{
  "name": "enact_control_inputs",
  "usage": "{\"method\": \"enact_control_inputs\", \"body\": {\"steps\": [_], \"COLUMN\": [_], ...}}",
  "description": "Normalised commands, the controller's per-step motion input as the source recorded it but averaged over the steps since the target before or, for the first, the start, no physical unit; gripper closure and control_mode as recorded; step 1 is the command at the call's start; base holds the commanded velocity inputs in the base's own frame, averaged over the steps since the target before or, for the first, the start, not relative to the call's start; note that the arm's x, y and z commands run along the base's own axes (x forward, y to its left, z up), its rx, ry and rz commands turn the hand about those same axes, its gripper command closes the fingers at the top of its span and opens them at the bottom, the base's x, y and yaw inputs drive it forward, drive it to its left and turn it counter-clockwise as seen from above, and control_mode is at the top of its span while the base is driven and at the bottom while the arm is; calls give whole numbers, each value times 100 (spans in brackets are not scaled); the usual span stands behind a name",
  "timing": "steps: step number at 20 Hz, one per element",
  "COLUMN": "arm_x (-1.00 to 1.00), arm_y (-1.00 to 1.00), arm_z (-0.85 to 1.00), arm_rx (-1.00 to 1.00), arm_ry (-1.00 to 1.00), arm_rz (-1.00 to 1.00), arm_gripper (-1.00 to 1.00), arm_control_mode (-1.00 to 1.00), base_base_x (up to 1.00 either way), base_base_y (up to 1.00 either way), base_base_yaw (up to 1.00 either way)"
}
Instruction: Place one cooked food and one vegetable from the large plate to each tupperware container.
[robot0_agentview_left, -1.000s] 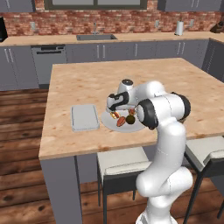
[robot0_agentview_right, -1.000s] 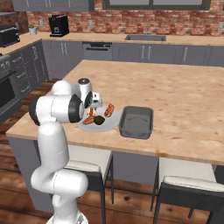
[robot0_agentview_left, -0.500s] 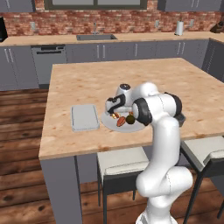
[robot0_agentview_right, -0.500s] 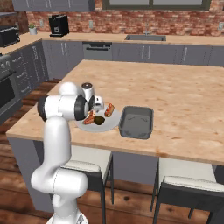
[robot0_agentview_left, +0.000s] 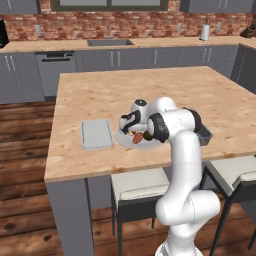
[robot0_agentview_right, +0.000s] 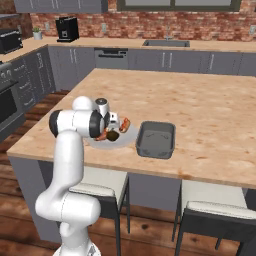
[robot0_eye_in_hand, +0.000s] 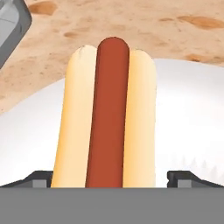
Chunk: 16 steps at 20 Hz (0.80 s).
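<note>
- Looking along the hand, I see a hot dog (robot0_eye_in_hand: 108, 113), a red-brown sausage in a pale split bun, lying lengthwise straight ahead on the wide round pale grey-white plate (robot0_eye_in_hand: 192, 131).
- My two-finger gripper (robot0_eye_in_hand: 112, 178) stands wide: one dark fingertip (robot0_eye_in_hand: 37, 178) sits at each side of the bun's near end, and I see neither pressing on it.
- From the left base camera, the white arm folds down over the plate (robot0_agentview_left: 125, 142) near the front edge of the light wooden island counter (robot0_agentview_left: 150, 85), with the gripper (robot0_agentview_left: 131, 125) low over the food.
- A brown item (robot0_agentview_left: 137, 138) lies on the plate just under the hand; I cannot tell what it is.
- The light grey shallow rectangular tray (robot0_agentview_left: 97, 134) rests flat just to the left of the plate, apart from it.
- From the right base camera, the darker grey rectangular tray (robot0_agentview_right: 156, 139) sits just to the right of the plate (robot0_agentview_right: 107, 145), with the gripper (robot0_agentview_right: 113, 123) over the plate's food.
- Beside the hot dog (robot0_agentview_right: 124, 124), a dark round item (robot0_agentview_right: 113, 135) lies on the plate.
- In the hand view, a grey tray corner (robot0_eye_in_hand: 12, 26) shows at the upper left, on the wood beyond the plate's rim.
</note>
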Motion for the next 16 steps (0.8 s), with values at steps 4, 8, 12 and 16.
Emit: {"method": "enact_control_inputs", "body": {"steps": [4,8,12,16], "arm_x": [8,-6,-49,-46], "arm_y": [16,0,16,23], "arm_z": [-40,-17,11,71], "arm_rx": [0,0,0,0], "arm_ry": [0,2,-2,-10], "arm_rz": [0,0,0,0], "arm_gripper": [100,100,100,100], "arm_control_mode": [-100,-100,-100,-100], "base_base_x": [0,0,0,0], "base_base_y": [0,0,0,0], "base_base_yaw": [0,0,0,0]}}
